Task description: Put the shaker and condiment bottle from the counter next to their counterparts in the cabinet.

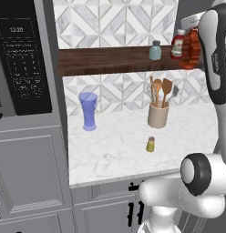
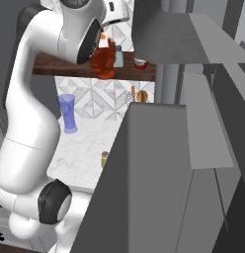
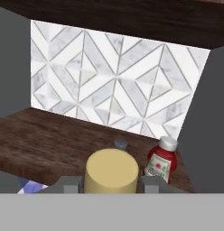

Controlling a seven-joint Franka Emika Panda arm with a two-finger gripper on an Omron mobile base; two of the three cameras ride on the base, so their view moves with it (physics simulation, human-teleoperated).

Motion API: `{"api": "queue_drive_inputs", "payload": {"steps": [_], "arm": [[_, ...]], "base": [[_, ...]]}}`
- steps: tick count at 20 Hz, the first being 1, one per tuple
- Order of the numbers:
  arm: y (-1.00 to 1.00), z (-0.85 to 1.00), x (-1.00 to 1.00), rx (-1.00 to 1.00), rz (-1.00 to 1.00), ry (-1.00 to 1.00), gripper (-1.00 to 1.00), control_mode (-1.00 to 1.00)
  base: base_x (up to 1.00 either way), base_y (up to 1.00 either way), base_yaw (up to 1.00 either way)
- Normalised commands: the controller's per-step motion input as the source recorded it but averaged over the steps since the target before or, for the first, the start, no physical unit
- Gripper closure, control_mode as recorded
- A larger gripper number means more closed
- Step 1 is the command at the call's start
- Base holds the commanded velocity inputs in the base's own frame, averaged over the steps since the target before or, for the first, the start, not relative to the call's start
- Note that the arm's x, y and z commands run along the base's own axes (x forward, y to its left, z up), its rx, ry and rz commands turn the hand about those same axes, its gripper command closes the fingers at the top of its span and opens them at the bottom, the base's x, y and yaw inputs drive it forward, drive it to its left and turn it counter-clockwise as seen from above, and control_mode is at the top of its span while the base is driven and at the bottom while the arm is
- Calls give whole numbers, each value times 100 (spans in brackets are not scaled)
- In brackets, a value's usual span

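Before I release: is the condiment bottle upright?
Upright: in the hand view its tan cap faces the camera between the shut fingers; the condiment bottle stands vertical at the shelf.

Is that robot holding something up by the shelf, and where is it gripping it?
Yes: the tall red-orange bottle with the tan-yellow cap, gripped near its top between the fingers.

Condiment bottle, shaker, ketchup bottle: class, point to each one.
condiment bottle [image 3: 111, 170], hand view, on its tan cap.
shaker [image 1: 151, 145], left base view, on its olive body.
ketchup bottle [image 3: 160, 163], hand view, on its label.
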Motion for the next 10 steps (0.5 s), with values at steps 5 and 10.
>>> {"api": "queue_drive_inputs", "payload": {"steps": [5,10], "arm": [[0,-1,32,0,0,0,100,-100],[-13,-8,30,4,5,1,100,-100]], "base": [[0,0,0],[0,0,0]]}}
